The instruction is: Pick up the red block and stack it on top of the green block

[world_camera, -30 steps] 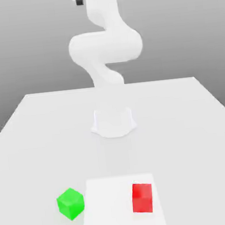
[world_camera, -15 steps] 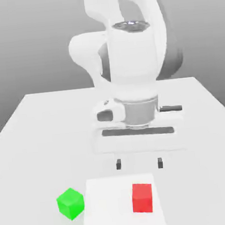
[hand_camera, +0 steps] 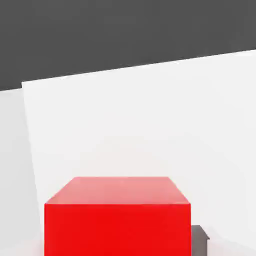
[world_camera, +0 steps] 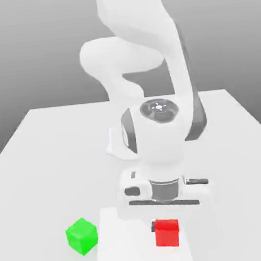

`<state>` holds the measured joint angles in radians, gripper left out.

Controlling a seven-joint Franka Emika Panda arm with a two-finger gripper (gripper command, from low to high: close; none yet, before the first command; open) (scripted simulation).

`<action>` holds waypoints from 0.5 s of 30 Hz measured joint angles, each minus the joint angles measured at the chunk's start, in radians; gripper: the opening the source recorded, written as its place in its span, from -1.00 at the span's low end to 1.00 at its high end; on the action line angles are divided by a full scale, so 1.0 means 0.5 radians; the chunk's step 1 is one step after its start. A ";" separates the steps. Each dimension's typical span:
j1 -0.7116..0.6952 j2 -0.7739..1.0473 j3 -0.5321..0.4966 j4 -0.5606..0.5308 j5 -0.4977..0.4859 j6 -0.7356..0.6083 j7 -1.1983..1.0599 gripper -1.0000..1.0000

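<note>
I have the pincer (world_camera: pixel 166 227) drawn in on the red block (world_camera: pixel 167 233), closed only as far as the block's width allows, with one dark pad (hand_camera: pixel 200 243) right against its side in the hand view. I read that as a grip, taken from above so the block's underside is free for stacking. The red block is at the near end of the scene, over the white sheet (world_camera: pixel 120 250), towards the exterior view's right; I can't tell whether it has left the surface. The green block (world_camera: pixel 82 236) sits on the tabletop (world_camera: pixel 32 194) to the exterior view's left, just beside the sheet and turned cornerwise. I'd lift straight up, then carry across; its angle may call for a wrist turn to seat the faces squarely.
</note>
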<state>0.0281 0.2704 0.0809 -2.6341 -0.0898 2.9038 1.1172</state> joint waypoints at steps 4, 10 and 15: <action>-0.026 -0.268 0.048 -0.041 0.097 -0.226 -0.073 -1.00; -0.386 -0.477 -0.119 -0.058 0.131 -0.418 -0.384 -1.00; -0.755 -0.520 -0.229 -0.058 0.179 -0.460 -0.672 -1.00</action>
<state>-0.3495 0.0105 -0.0333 -2.6630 -0.0003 2.6736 0.7814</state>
